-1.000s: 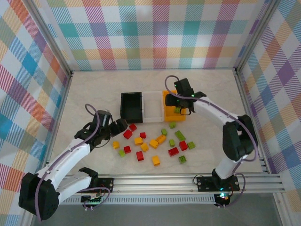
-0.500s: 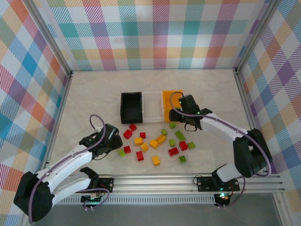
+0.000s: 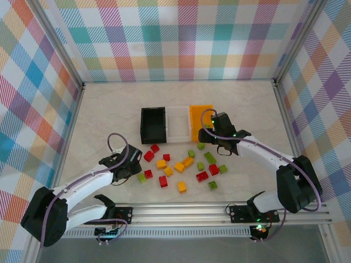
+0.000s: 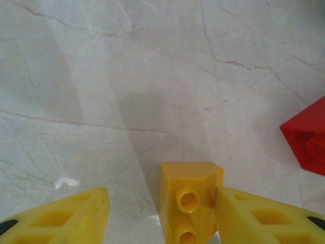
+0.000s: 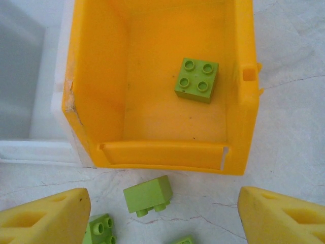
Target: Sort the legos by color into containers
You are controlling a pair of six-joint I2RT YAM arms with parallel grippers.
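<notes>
done: one green brick (image 5: 197, 80) in orange bin (image 5: 244, 127) | todo: other legos (image 3: 202, 176) loose on table (image 3: 109, 109) | left gripper (image 4: 160, 199) released, straddling yellow brick (image 4: 190, 195) | right gripper (image 5: 163, 197) released, holding nothing

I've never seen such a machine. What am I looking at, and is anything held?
Two robot arms stand at the near edge of a table. One picture looks down from overhead: red, yellow and green bricks lie loose before a black bin, a white bin and an orange bin. The other two come from wrist cameras. The left gripper is open around a yellow brick, not clamping it. The right gripper is open and empty, facing the orange bin, which holds one green brick.
</notes>
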